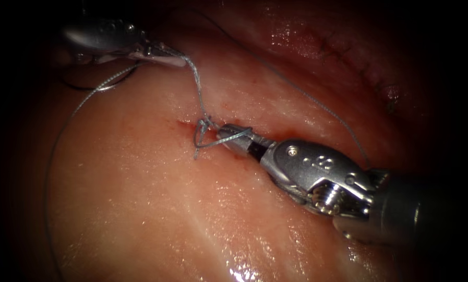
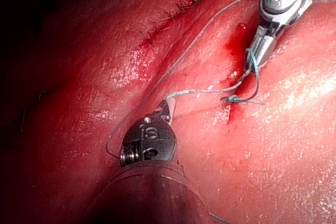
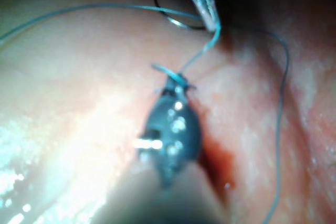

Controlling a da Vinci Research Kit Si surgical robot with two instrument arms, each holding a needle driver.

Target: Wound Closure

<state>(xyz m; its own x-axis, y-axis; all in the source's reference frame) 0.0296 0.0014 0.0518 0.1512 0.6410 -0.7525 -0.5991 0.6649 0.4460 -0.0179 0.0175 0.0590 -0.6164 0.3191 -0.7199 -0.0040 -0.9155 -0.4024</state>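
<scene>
My left tool (image 1: 174,58) reaches in at the upper left, jaws shut on the thread (image 1: 197,89) a short way above the knot (image 1: 205,123) at the cut (image 1: 184,124). The thread runs taut from those jaws down to the knot. Coming in from the lower right, my right tool (image 1: 226,134) lies just right of the knot. Its jaws are shut on the thread, and a loop (image 1: 200,142) hangs round them. The curved needle (image 1: 111,82) lies free on the tissue (image 1: 140,198) below the left tool, left of the cut, held by neither tool. The left wrist view has the left tool (image 2: 165,107) holding the thread.
A long slack strand (image 1: 317,104) arcs over the tissue on the right; another sweeps down the left side (image 1: 51,156). An older stitched line (image 1: 348,57) sits at the upper right. Red fluid (image 2: 236,40) stains the cut beside the right tool (image 2: 261,51).
</scene>
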